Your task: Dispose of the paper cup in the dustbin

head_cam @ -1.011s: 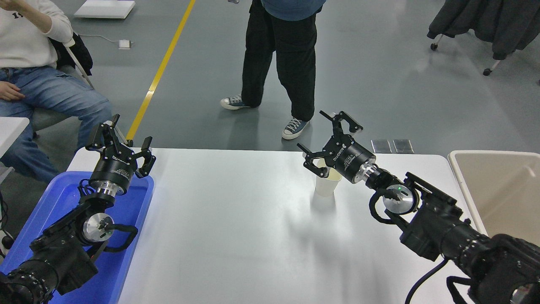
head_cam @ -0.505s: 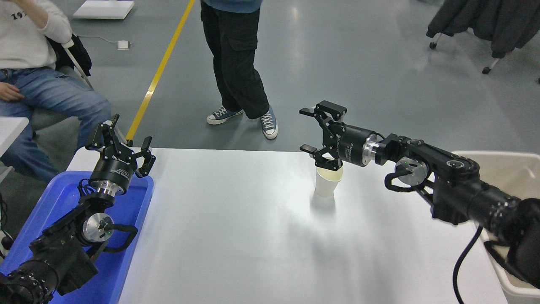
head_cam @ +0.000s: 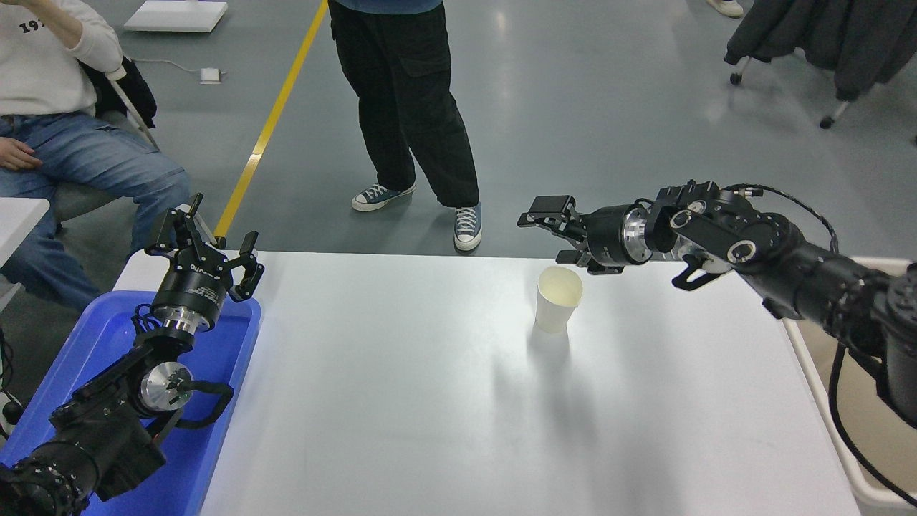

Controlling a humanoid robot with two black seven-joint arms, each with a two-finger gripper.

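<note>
The paper cup (head_cam: 558, 302) stands upright on the white table (head_cam: 401, 401), right of centre near the far edge, its cream inside showing. My right gripper (head_cam: 552, 230) is open and empty, turned sideways and pointing left, in the air just above and behind the cup, not touching it. The beige dustbin (head_cam: 819, 387) stands off the table's right edge, largely hidden behind my right arm. My left gripper (head_cam: 204, 240) is open and parked at the lower left.
A bright blue tray (head_cam: 215, 430) lies under my left arm at the table's left end. A person's legs (head_cam: 412, 107) stand just beyond the far edge. Another person (head_cam: 64, 143) sits at the upper left. A coat-draped chair (head_cam: 824, 43) stands at the back right.
My right gripper has turned almost in place to point sideways. The cup has stayed put. The standing person has shifted left.
</note>
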